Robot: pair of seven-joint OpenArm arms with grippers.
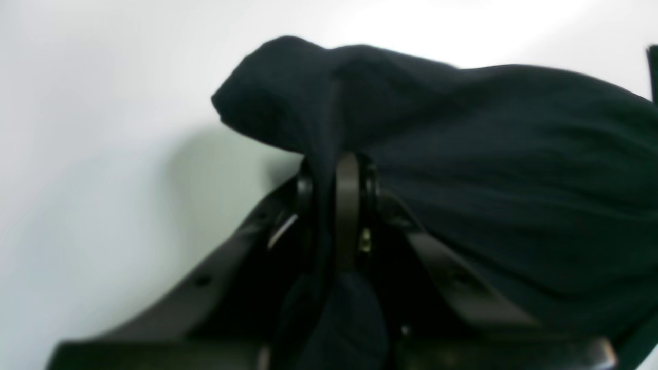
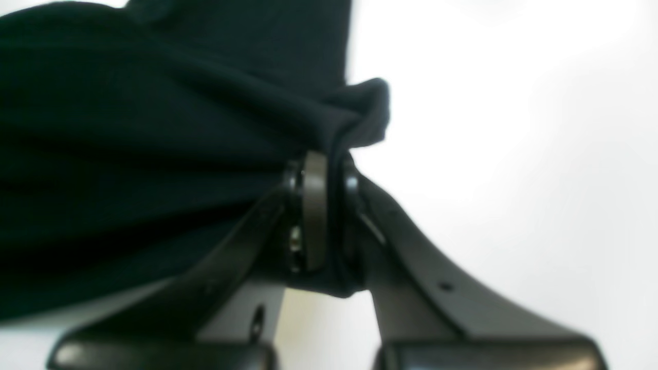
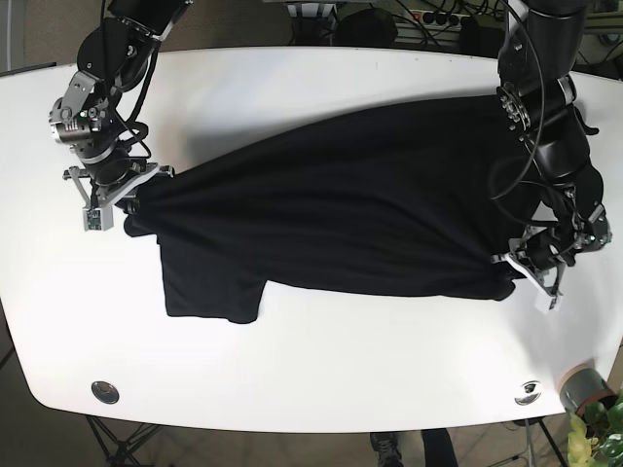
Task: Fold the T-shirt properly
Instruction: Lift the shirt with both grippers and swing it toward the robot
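The black T-shirt (image 3: pixel 341 204) lies stretched across the white table (image 3: pixel 321 360), with one sleeve (image 3: pixel 209 287) hanging toward the front. My left gripper (image 3: pixel 511 274), on the right in the base view, is shut on a bunched edge of the T-shirt (image 1: pixel 411 154); cloth passes between its fingers (image 1: pixel 347 205). My right gripper (image 3: pixel 136 202), on the left in the base view, is shut on the opposite edge of the T-shirt (image 2: pixel 154 144), which is pinched between its fingers (image 2: pixel 314 205). The fabric is pulled fairly taut between the two grippers.
A round metal insert (image 3: pixel 103 391) sits in the table near the front left, another insert (image 3: pixel 529 391) near the front right. A small potted plant (image 3: pixel 594 409) stands off the table's front right corner. Cables and a power strip (image 3: pixel 438 17) lie behind the far edge.
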